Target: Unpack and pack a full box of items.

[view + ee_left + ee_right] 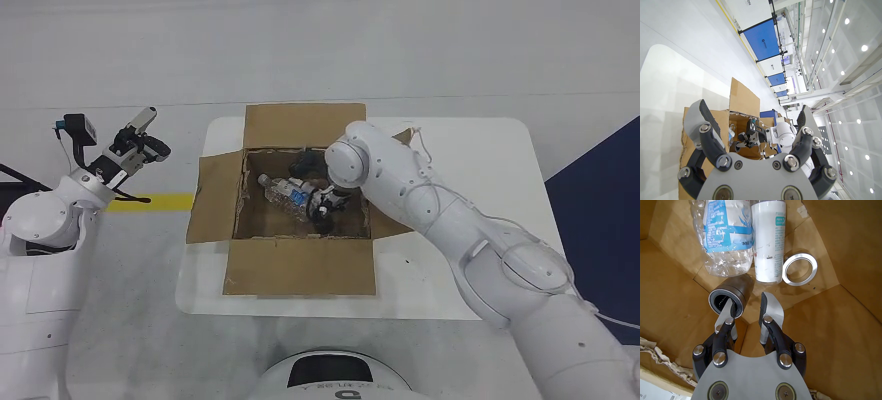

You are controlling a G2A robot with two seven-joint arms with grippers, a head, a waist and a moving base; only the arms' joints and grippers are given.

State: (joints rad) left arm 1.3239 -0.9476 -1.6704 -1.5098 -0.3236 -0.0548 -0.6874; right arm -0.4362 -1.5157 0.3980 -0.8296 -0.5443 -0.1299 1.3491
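An open cardboard box (pixel 300 268) stands on the white table (pixel 480 160). Inside lie a crushed clear bottle (pixel 725 237) with a blue label, a white tube (pixel 769 243), a shiny metal ring (pixel 799 269) and a dark metal cylinder (pixel 738 287) with a hollow bore. My right gripper (pixel 746 298) is low inside the box and open; one finger sits in the cylinder's bore, the other outside it with a gap to the wall. In the top view the right gripper (pixel 325 205) is beside the bottle (pixel 283 190). My left gripper (pixel 155 133) is raised off the table's left side, open and empty.
The box's flaps (pixel 215 200) fold outward on all sides, with torn paper edges (pixel 664 359) at the rim. The table to the right of the box (pixel 470 270) is bare.
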